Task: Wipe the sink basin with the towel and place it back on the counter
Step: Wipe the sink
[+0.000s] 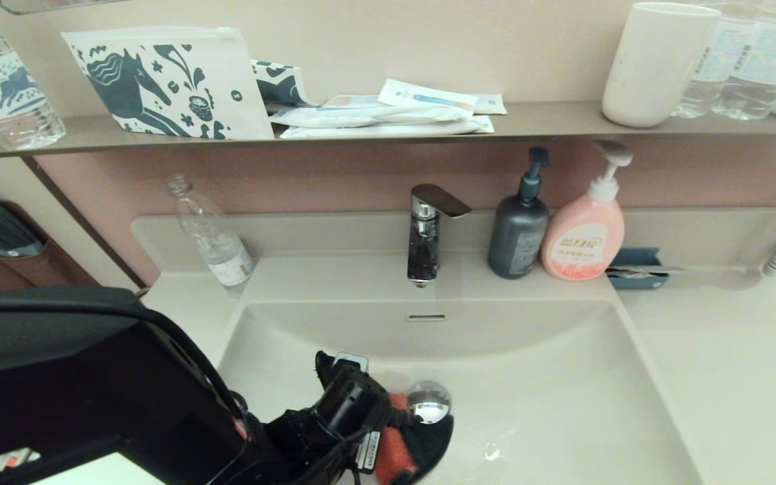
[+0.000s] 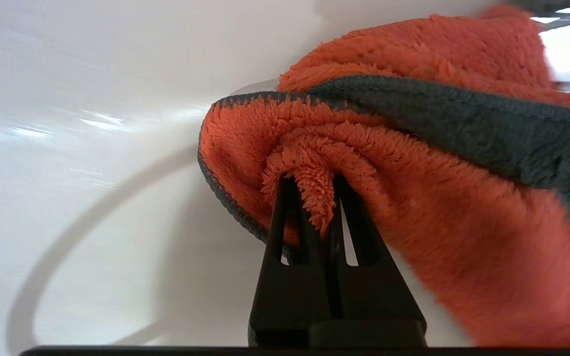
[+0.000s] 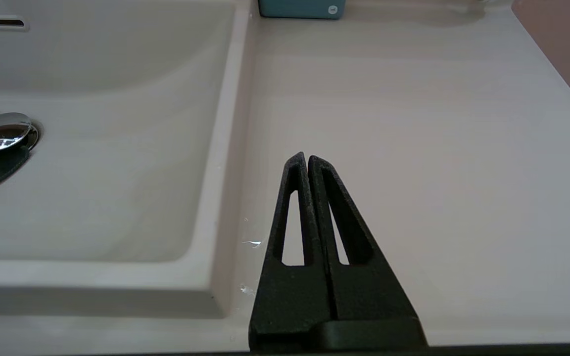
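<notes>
My left gripper (image 2: 313, 190) is shut on a fold of the orange-red towel (image 2: 463, 207), which has dark grey trim. In the head view the left arm reaches down into the sink basin (image 1: 550, 377) and presses the towel (image 1: 395, 448) onto the basin floor right beside the chrome drain stopper (image 1: 428, 401). The gripper's fingertips are hidden there under the wrist. My right gripper (image 3: 306, 159) is shut and empty. It hovers over the counter (image 3: 413, 123) to the right of the basin (image 3: 117, 163). The right arm does not show in the head view.
A chrome faucet (image 1: 426, 232) stands behind the basin, with a dark pump bottle (image 1: 519, 225), a pink pump bottle (image 1: 585, 229) and a small blue box (image 1: 636, 268) to its right. A clear bottle (image 1: 216, 239) leans at the back left. The wall shelf (image 1: 550, 121) carries a patterned pouch (image 1: 166, 81) and a cup (image 1: 657, 60).
</notes>
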### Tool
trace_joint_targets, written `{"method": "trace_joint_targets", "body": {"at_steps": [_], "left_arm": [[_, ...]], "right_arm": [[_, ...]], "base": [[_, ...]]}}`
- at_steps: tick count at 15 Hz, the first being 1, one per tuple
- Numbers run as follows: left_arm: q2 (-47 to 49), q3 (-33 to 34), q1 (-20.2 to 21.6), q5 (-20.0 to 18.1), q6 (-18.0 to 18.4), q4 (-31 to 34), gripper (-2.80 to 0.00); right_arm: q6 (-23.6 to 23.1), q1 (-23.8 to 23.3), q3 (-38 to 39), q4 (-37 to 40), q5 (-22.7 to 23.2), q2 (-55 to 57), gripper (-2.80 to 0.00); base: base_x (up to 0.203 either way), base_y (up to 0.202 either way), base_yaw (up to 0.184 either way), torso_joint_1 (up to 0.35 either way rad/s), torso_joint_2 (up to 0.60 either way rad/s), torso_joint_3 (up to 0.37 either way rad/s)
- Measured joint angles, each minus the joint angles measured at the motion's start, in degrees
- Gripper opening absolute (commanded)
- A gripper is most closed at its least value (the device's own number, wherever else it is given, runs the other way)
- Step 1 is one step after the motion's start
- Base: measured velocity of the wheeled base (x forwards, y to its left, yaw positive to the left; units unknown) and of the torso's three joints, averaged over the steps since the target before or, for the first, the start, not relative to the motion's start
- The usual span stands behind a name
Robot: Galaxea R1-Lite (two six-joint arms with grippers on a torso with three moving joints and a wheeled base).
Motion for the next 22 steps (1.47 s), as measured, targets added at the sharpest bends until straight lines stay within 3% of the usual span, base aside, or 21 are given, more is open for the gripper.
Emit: {"method": "trace_joint_targets", "body": {"at_steps": [5,9,13,16,18,22], "left_arm": [[-5.35,6.01,5.21,-0.16,8.77,-0.02,-2.80],[-12.51,9.09,13.27,-0.33,17.74,0.12,-2.80],[-22.41,9.71,15.77,-0.14,22.72,5.20,-2.80],[-30.21,3.67,15.94,-0.07,22.95,15.63,-2.80],[-33.67,-0.50,15.56,0.69,21.09,18.96,-2.80],[-35.70,-2.53,12.73,2.76,13.73,14.43,-2.80]], "right_arm": [[0.00,0.00,0.00,0.00,0.00,0.00,-2.80],[0.00,0.00,0.00,0.02,-0.01,0.00,-2.80],[-0.01,0.00,0.00,0.00,-0.01,0.00,-2.80],[0.00,0.00,0.00,0.00,0.00,0.00,-2.80],[0.00,0.00,0.00,0.00,-0.01,0.00,-2.80],[0.00,0.00,0.00,0.00,-0.01,0.00,-2.80]], "base": [[0.000,0.000,0.000,0.000,0.00,0.000],[0.000,0.000,0.000,0.000,0.00,0.000],[0.000,0.000,0.000,0.000,0.00,0.000],[0.000,0.000,0.000,0.000,0.00,0.000],[0.000,0.000,0.000,0.000,0.00,0.000],[0.000,0.000,0.000,0.000,0.00,0.000]]}}
